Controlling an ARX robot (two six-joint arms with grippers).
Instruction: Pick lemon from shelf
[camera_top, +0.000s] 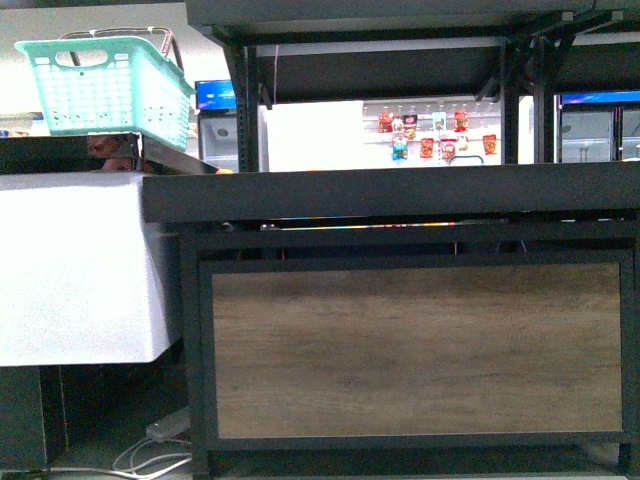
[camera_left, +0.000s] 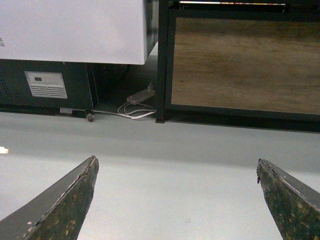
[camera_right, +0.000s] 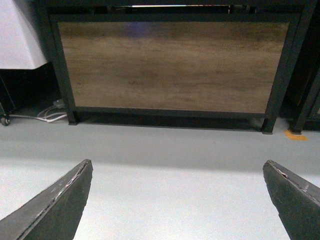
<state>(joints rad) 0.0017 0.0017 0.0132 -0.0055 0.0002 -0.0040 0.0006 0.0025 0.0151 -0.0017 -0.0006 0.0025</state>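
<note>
The shelf (camera_top: 400, 195) fills the front view: a black metal frame with a dark deck seen edge-on and a brown wood-grain front panel (camera_top: 415, 350). The lemon is out of view; the deck's top surface does not show from this height. My left gripper (camera_left: 176, 167) hangs open over the grey floor, facing the shelf's left leg and panel (camera_left: 245, 62). My right gripper (camera_right: 177, 167) is open too, low over the floor and facing the wood panel (camera_right: 172, 65). Neither holds anything, and neither arm shows in the front view.
A white chest cabinet (camera_top: 80, 265) stands left of the shelf, with a teal plastic basket (camera_top: 110, 90) above it. A power strip with white cables (camera_left: 140, 102) lies on the floor between the cabinet and the shelf leg. Bright store displays (camera_top: 430, 130) show behind the shelf.
</note>
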